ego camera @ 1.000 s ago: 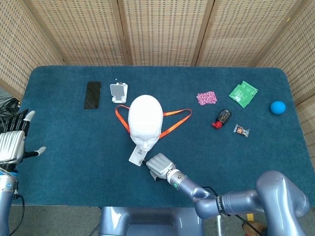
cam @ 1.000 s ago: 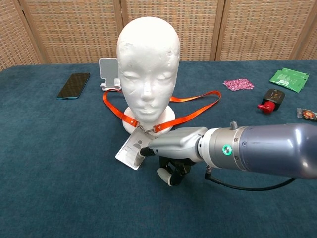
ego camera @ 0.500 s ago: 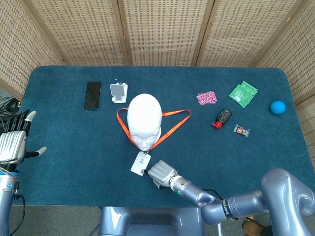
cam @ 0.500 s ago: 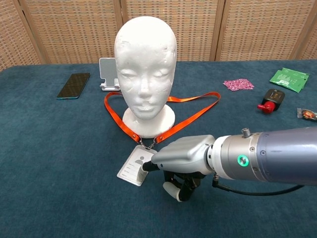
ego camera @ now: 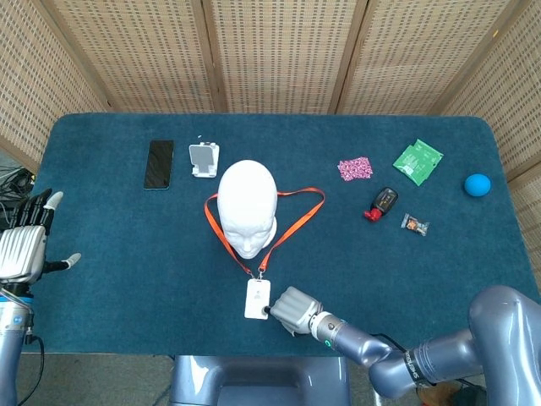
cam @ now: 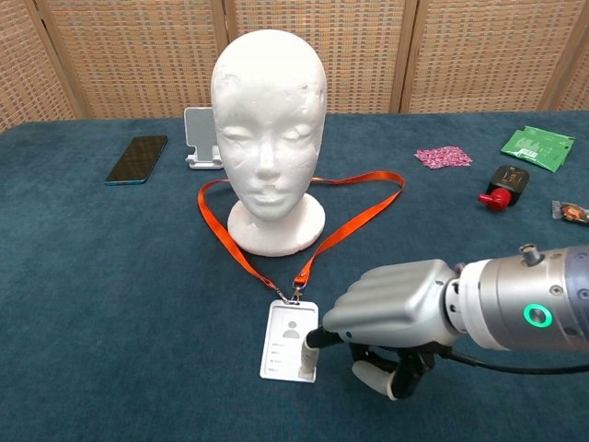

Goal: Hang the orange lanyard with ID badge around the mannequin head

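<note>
Wicker screens back a table (ego camera: 127, 254) covered in dark blue cloth. Near its middle stands a white mannequin head (ego camera: 248, 208) (cam: 268, 101), upright on its round base, face toward the robot. An orange lanyard (ego camera: 292, 222) (cam: 345, 221) lies flat on the cloth in a loop around the base, not up on the neck; the loop bulges toward 3 o'clock and its two straps meet at a clip at 6 o'clock of the head. From that clip the white badge (ego camera: 257, 299) (cam: 290, 339) lies face up on the cloth, well in front of the base.

At the badge's 3 o'clock, the right hand (ego camera: 296, 309) (cam: 396, 299) rests low over the cloth, knuckles up and fingers curled under. One fingertip (cam: 309, 346) presses on the badge's near right corner; whether the badge is pinched from beneath cannot be told.

At the table's 9 o'clock edge the left hand (ego camera: 25, 241) is held level, fingers straight and apart, thumb out, holding nothing.

At the head's 11 o'clock a white phone stand (ego camera: 203, 159) (cam: 202, 138) sits just behind it, with a black phone (ego camera: 159, 164) (cam: 137, 158) further left. Toward 2 o'clock lie a pink packet (ego camera: 355, 168) (cam: 444, 157), a green packet (ego camera: 418, 161) (cam: 537, 145), a black-and-red object (ego camera: 382, 204) (cam: 502, 185), a small wrapped snack (ego camera: 414, 224) (cam: 572, 211) and, farthest right, a blue ball (ego camera: 478, 184).
</note>
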